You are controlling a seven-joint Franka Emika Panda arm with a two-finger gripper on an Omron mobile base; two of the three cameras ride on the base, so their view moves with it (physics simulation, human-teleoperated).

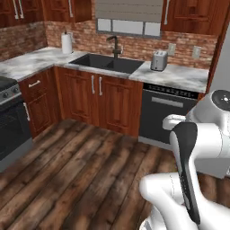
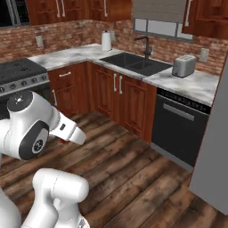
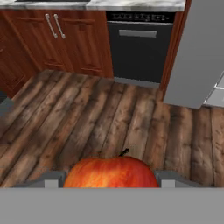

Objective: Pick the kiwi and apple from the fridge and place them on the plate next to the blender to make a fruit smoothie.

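A: In the hand view the apple [image 3: 111,172] sits between the fingers [image 3: 51,179], one grey pad on each side of it — so the fingers are clamped on the apple, carried above the wooden floor [image 3: 87,127].

B: What could go wrong from here?

A: My guess is a drop. Only the sides of a round, smooth fruit are pinched, so a sharp swing of the arm could let it slip out and roll off across the floor. There is also the grey fridge [image 3: 199,52] close on the right; a wide turn might clip its door.

B: Do the base views add anything?

A: They show the room — the sink [image 1: 108,63], the toaster [image 1: 158,60] on the counter [image 1: 179,76], the dishwasher [image 2: 178,129] — which the hand view mostly cuts off. In the right base view a sliver of red peeks out beside the wrist, probably the apple. The grip itself is plain in the hand view alone.
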